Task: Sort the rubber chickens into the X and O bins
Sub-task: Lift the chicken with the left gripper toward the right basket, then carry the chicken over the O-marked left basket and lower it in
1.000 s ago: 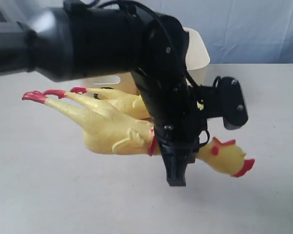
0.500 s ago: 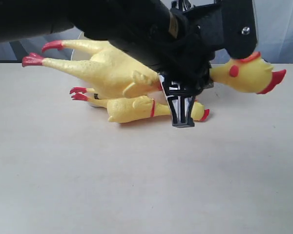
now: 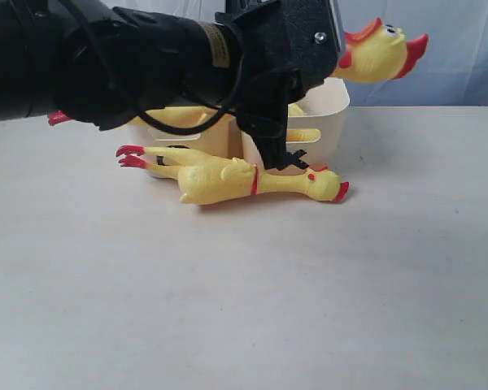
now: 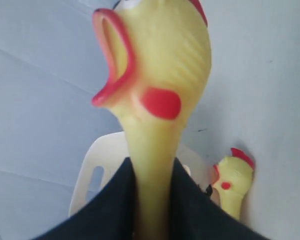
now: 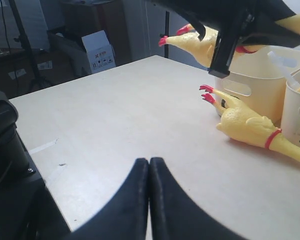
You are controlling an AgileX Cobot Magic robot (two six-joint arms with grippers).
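right gripper nearest, fingers pressed together, nothing in it, high over the table. further on, one rubber chicken lies on its side on the table just in front of the bins. up by the bins, left gripper pinches a second chicken by the neck, clear of the table. probably light, soft, floppy. narrow neck at the red band looks the best hold, body would squash.
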